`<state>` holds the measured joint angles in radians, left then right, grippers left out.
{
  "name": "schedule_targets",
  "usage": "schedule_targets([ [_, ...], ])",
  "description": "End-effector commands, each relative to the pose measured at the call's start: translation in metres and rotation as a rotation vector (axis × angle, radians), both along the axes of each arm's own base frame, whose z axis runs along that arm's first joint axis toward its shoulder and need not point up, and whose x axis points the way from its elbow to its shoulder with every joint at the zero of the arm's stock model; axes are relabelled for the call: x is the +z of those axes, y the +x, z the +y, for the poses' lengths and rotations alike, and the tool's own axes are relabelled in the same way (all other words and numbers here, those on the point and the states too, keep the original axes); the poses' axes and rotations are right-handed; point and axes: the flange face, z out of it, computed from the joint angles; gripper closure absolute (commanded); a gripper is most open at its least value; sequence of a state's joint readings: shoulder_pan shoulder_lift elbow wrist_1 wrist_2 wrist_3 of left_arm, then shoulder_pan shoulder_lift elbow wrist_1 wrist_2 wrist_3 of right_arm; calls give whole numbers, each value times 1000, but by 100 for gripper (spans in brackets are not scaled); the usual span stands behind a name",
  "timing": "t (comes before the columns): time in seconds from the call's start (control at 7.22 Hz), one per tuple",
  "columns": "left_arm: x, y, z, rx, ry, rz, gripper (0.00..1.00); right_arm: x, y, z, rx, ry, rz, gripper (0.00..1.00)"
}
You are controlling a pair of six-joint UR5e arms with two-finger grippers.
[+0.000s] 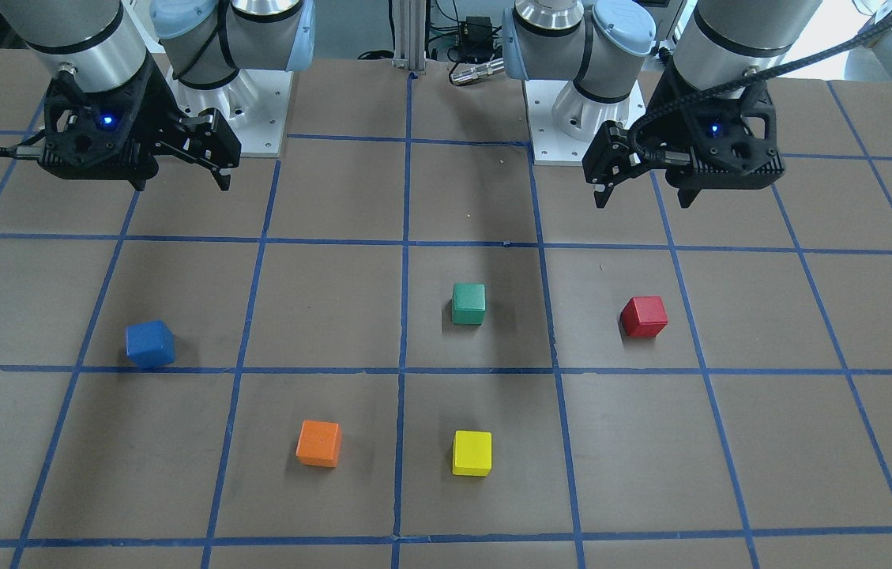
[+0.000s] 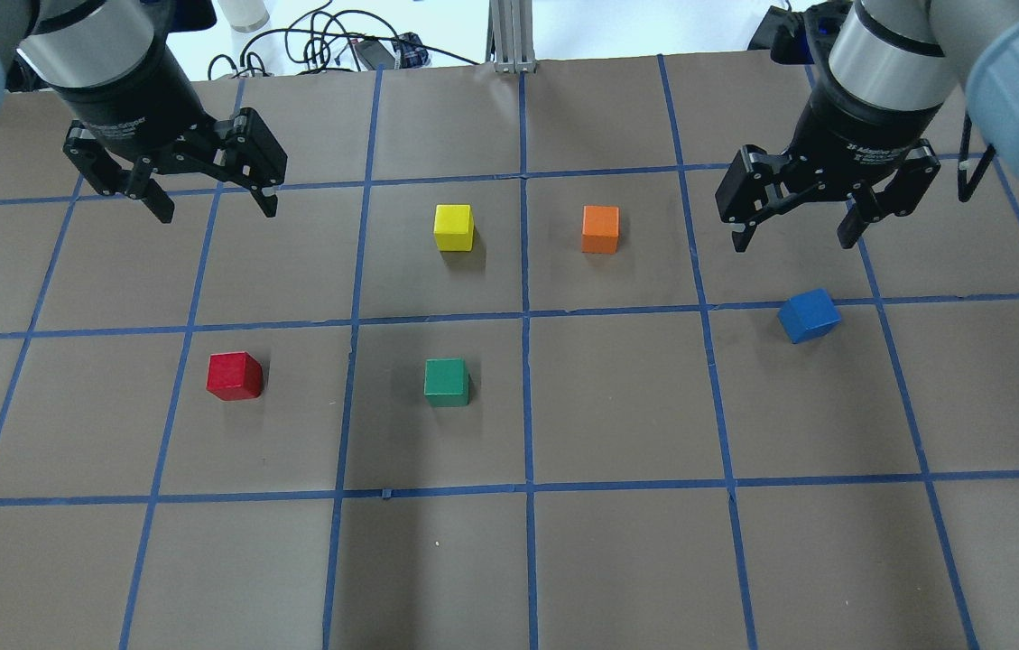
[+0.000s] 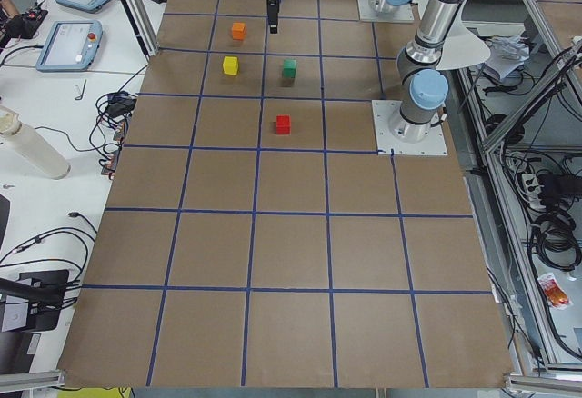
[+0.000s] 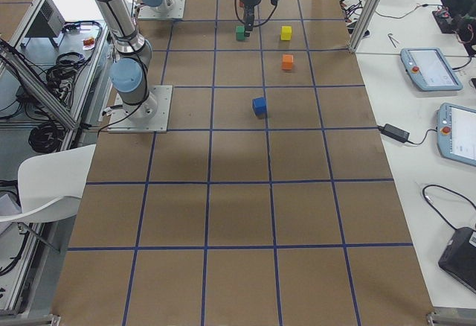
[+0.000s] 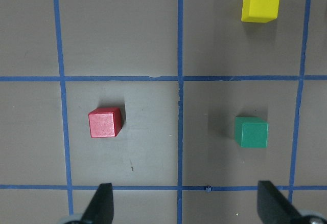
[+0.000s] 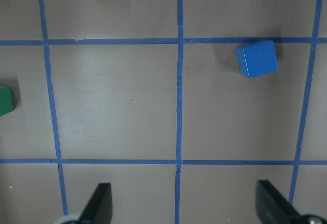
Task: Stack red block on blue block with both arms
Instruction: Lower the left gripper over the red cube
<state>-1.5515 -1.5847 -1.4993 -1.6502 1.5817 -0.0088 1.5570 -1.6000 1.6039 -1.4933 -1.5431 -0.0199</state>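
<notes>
The red block [image 2: 234,376] sits on the brown table on my left side, also in the left wrist view [image 5: 105,122] and the front view [image 1: 644,317]. My left gripper [image 2: 217,214] hangs open and empty above the table, beyond the red block; its fingertips [image 5: 102,203] frame the bottom edge of the wrist view. The blue block [image 2: 809,315] lies turned at an angle on my right side, just past a tape line [image 6: 256,58]. My right gripper [image 2: 792,244] is open and empty, raised a little beyond the blue block.
A green cube [image 2: 447,382] sits between the two blocks, near the red one. A yellow cube [image 2: 454,227] and an orange cube [image 2: 600,229] stand in the far middle squares. Blue tape lines grid the table. Both arm bases [image 1: 228,118] are bolted at the near edge.
</notes>
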Motion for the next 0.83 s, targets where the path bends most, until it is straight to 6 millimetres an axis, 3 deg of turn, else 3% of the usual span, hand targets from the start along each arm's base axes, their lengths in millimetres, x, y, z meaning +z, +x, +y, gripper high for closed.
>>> schedule_targets([
  [0.0, 1, 1, 3, 12, -1, 6, 0, 1, 0, 0, 0, -3, 0, 0],
  [0.42, -13, 10, 5, -43, 39, -5, 0, 1, -1, -1, -1, -11, 0, 0],
  [0.69, -102, 93, -10, 50, 133, 54, 0, 2, -1, -2, -5, -15, 1, 0],
])
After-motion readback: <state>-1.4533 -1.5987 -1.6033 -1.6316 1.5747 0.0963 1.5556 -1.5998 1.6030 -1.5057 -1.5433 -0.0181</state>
